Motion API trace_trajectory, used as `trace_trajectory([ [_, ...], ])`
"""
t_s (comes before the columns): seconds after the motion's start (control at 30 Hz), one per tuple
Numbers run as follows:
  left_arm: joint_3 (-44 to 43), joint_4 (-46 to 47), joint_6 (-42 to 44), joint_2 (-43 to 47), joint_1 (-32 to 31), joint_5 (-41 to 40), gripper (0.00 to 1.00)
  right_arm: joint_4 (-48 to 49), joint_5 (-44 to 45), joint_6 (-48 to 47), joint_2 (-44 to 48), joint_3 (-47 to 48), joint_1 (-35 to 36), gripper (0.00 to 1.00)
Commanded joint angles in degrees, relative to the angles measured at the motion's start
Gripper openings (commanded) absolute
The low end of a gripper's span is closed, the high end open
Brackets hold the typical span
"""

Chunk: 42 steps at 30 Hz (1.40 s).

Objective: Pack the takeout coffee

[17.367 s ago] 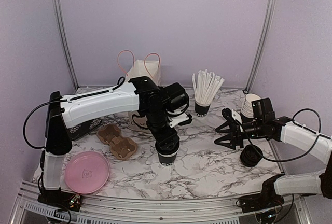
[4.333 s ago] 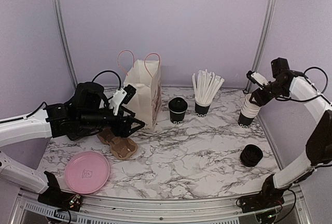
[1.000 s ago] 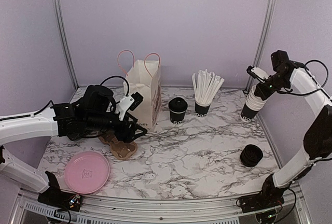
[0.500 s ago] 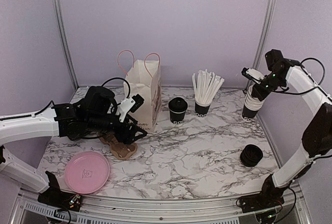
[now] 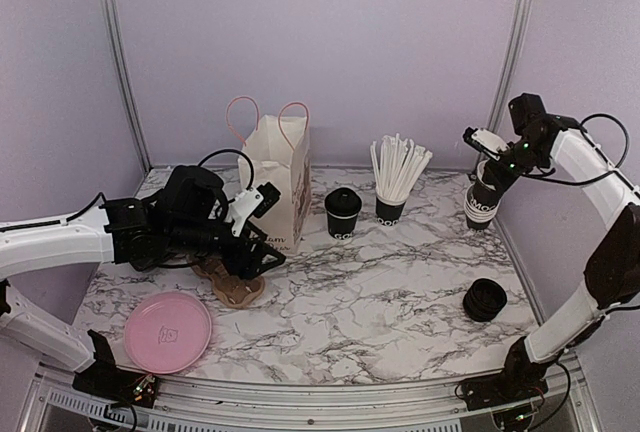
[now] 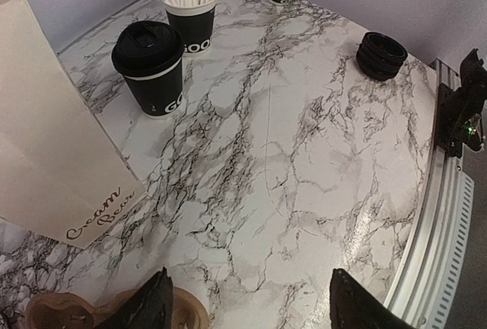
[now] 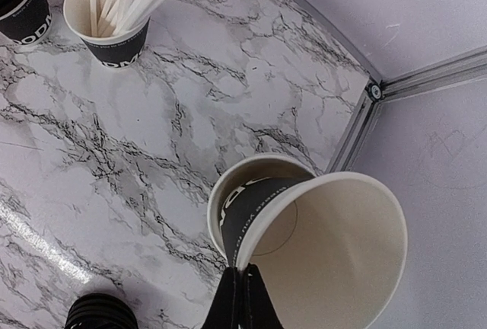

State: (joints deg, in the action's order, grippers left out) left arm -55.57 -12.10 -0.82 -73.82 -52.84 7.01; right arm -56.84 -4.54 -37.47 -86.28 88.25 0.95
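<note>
The takeout coffee, a black cup with a black lid, stands on the marble table between the paper bag and the straw cup; it also shows in the left wrist view. My left gripper hangs open well above the table beside the bag, nothing between its fingers. My right gripper is at the far right corner, shut on the rim of a cream-lined paper cup. That cup is tilted and partly drawn out of the nested stack.
A black cup of white straws stands right of the coffee. A brown cup carrier lies under my left gripper, with a pink plate in front of it. A stack of black lids lies near the right edge.
My right gripper has pulled the top cup up and tilted it out of the stack. The left arm has edged slightly toward the bag's front; its jaws stay open.
</note>
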Motion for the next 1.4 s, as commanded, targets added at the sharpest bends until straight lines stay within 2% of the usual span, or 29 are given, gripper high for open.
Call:
trace_trajectory([
  [0.0, -1.55, -1.18, 0.56, -0.30, -0.42, -0.71, 0.71, 2.65, 1.89, 0.28, 0.40, 2.28, 0.53, 0.00],
  [0.27, -1.55, -1.43, 0.56, -0.63, -0.77, -1.13, 0.71, 0.88, 1.65, 0.91, 2.96, 3.42, 0.89, 0.00],
  [0.5, -1.82, -1.78, 0.56, -1.93, -0.86, -0.59, 0.71, 6.11, 9.08, -0.86, 2.50, -0.68, 0.40, 0.00],
  [1.07, -2.33, -2.85, 2.75, -3.96, -1.05, -0.66, 0.72, 12.59, 10.31, -1.84, -3.45, 2.50, 0.18, 0.00],
  [1.37, -2.74, -3.54, 3.27, -4.94, -1.04, -0.39, 0.72, 10.16, 7.23, 0.40, 2.45, 5.26, 0.62, 0.00],
])
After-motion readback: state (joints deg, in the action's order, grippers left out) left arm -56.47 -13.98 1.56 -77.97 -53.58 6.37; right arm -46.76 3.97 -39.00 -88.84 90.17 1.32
